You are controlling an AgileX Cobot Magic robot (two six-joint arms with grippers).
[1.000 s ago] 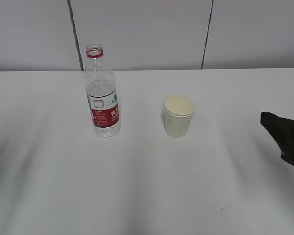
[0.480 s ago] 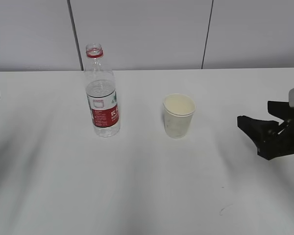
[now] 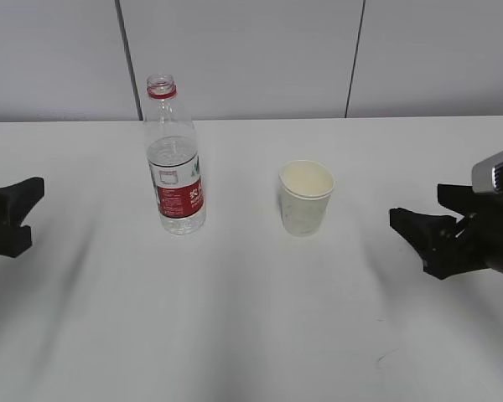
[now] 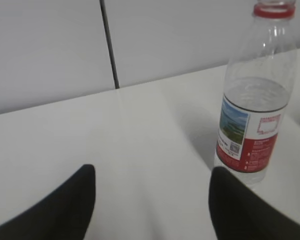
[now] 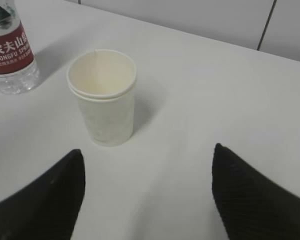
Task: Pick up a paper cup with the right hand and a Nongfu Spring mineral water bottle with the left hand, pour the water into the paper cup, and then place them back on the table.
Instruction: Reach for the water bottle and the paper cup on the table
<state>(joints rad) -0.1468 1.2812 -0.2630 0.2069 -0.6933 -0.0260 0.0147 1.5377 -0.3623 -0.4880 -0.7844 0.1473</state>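
Upright on the large plain white table [image 3: 251,335], the tall clear plastic Nongfu Spring mineral water bottle [image 3: 174,159] with its red neck ring and red-and-white label stands left of centre, uncapped and partly filled, while the small cream-white tapered paper cup [image 3: 305,198] with a rolled rim stands upright to its right, the two near each other but apart. At the left edge the black left hand [image 3: 17,213] sits low over the table with its jaws spread, well apart from the bottle and holding nothing; its wrist view shows the two dark fingertips [image 4: 65,205] wide apart with the bottle [image 4: 255,95] ahead and off to the right of the gap. At the right edge the black right hand [image 3: 423,230], topped by a silver-grey plate, points toward the cup with its jaws likewise spread and empty, well short of it; its wrist view shows the cup [image 5: 103,97] standing ahead between the two spread fingertips [image 5: 250,195], toward the left one, with the bottle's lower part [image 5: 12,55] in the far left corner
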